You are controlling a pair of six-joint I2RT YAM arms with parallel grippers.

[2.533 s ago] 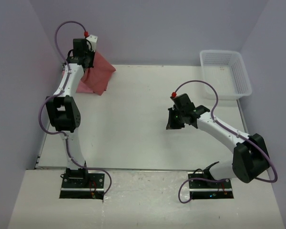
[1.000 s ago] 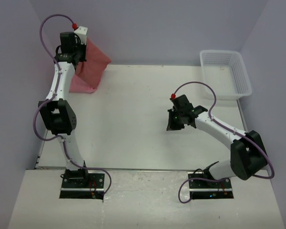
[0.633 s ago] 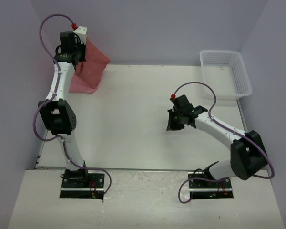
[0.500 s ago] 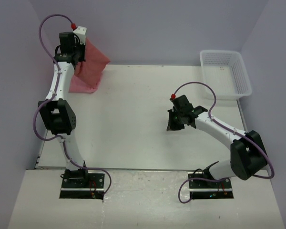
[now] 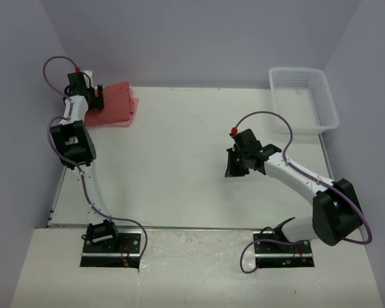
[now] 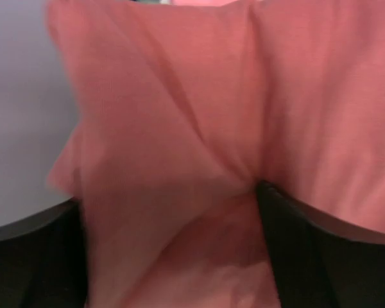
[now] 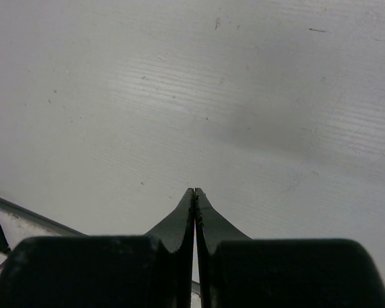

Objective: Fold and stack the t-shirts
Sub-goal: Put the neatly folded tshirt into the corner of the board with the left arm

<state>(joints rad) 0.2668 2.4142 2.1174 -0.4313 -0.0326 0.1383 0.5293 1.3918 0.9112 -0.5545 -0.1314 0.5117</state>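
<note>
Right gripper (image 5: 235,168) is pinched shut, empty, over the table (image 5: 179,147); the left gripper is open over the brick-red t-shirt (image 6: 179,128).

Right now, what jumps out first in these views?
The brick-red shirt lies in the far-left corner of the table with the left claw open over it; cloth fills the left wrist view. The right claw hangs shut and empty over the mid-right, and a white lattice basket sits far right.
</note>
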